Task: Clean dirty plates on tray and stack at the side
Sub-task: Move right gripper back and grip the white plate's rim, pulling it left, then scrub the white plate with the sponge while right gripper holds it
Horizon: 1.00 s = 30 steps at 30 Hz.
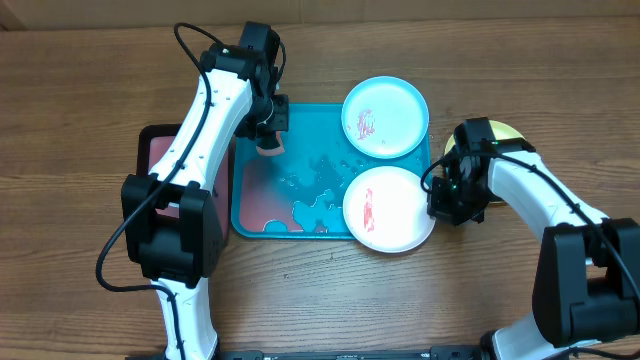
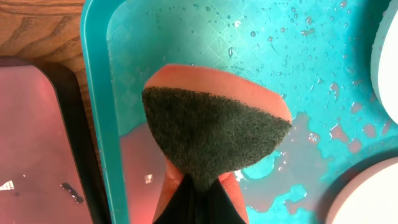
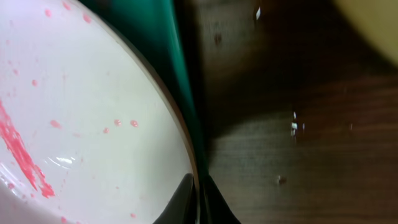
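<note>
The teal tray [image 1: 255, 190] holds a light blue plate [image 1: 385, 117] at its far right and a white plate [image 1: 388, 208] at its near right, both with red smears. My left gripper [image 1: 268, 138] is shut on an orange sponge with a dark scouring face [image 2: 211, 134], held over the tray's far left corner [image 2: 99, 124]. My right gripper [image 1: 437, 203] is shut on the white plate's right rim [image 3: 81, 124], fingers pinching the edge [image 3: 198, 190]. The yellow-green plate [image 1: 507, 133] lies on the table behind the right arm, mostly hidden; it also shows in the right wrist view [image 3: 373, 25].
A black-rimmed tray with a pink inside [image 1: 165, 165] lies left of the teal tray, and shows in the left wrist view [image 2: 37, 137]. Pinkish water pools on the teal tray's floor [image 2: 323, 149]. Bare wooden table [image 3: 298, 143] lies right of the tray.
</note>
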{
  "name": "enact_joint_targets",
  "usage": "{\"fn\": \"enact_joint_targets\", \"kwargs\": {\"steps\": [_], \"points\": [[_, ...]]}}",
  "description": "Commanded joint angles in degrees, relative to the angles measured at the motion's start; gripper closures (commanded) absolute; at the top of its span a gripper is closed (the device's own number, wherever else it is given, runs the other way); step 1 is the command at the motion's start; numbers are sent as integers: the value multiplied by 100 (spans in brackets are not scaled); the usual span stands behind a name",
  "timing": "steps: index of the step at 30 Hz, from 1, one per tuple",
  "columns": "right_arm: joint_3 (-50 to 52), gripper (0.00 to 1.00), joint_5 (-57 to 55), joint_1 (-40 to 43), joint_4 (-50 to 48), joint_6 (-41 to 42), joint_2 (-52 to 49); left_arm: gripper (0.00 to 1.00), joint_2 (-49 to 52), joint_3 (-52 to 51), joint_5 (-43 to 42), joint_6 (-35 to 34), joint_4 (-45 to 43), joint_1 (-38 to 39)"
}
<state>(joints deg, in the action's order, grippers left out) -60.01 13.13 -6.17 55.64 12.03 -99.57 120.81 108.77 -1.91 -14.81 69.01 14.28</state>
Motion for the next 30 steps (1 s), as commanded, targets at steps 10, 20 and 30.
{"fn": "enact_joint_targets", "kwargs": {"steps": [10, 20, 30], "points": [[-455, 96, -1187, -2118, -1453, 3108, 308, 96, -393, 330, 90, -190, 420, 20], [-457, 96, -876, -2603, -2739, 3397, -518, 96, -448, 323, 507, -494, 728, 31], [-457, 96, -273, -2594, -3086, 2605, -868, 96, -446, -306, 282, -107, 442, 168]]}}
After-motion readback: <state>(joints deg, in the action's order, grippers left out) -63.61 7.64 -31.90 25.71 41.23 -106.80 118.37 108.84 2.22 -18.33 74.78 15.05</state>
